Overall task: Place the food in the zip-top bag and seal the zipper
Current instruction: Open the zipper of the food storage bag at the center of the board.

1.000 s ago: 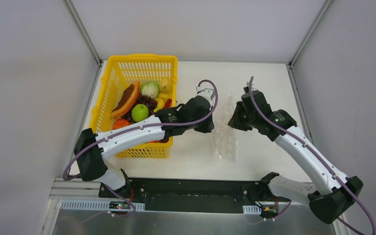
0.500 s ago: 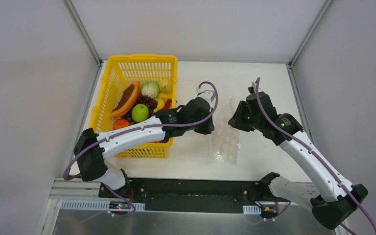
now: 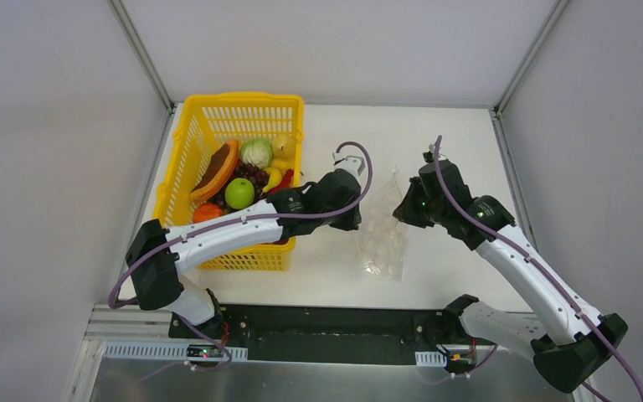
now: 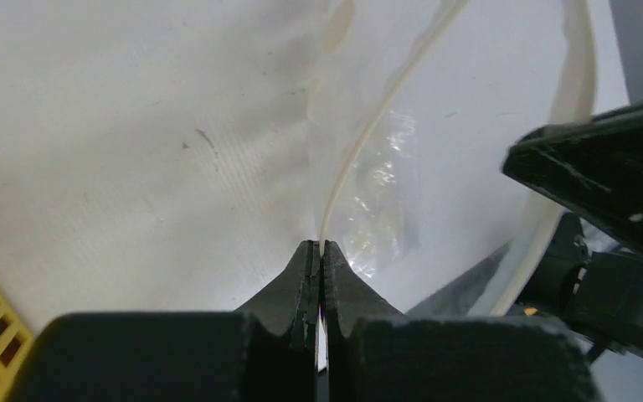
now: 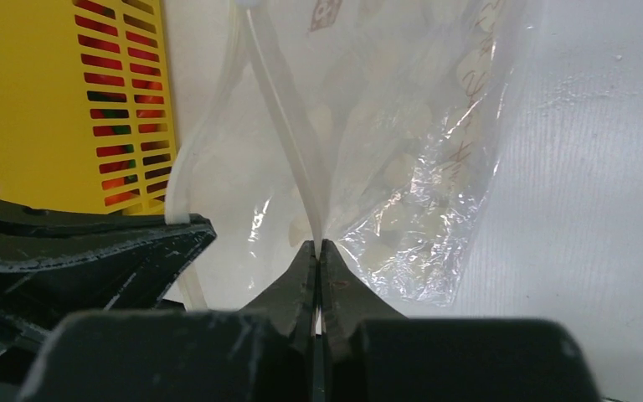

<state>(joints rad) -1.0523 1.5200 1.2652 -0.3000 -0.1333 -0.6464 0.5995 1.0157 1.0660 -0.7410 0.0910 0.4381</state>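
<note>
The clear polka-dot zip-top bag hangs between my two grippers above the table, right of the basket. My left gripper is shut on one lip of the zipper, shown in the left wrist view. My right gripper is shut on the other lip of the zipper, shown in the right wrist view. The mouth is pulled apart between them. The food, a green apple, cabbage, purple grapes, orange and yellow pieces, lies in the yellow basket. No food shows in the bag.
The yellow basket stands at the back left, close to my left arm. The white table is bounded by grey walls at left, back and right. A black rail runs along the near edge.
The right gripper closed on its lip. The bag stayed at about the same height. The left gripper barely moved.
</note>
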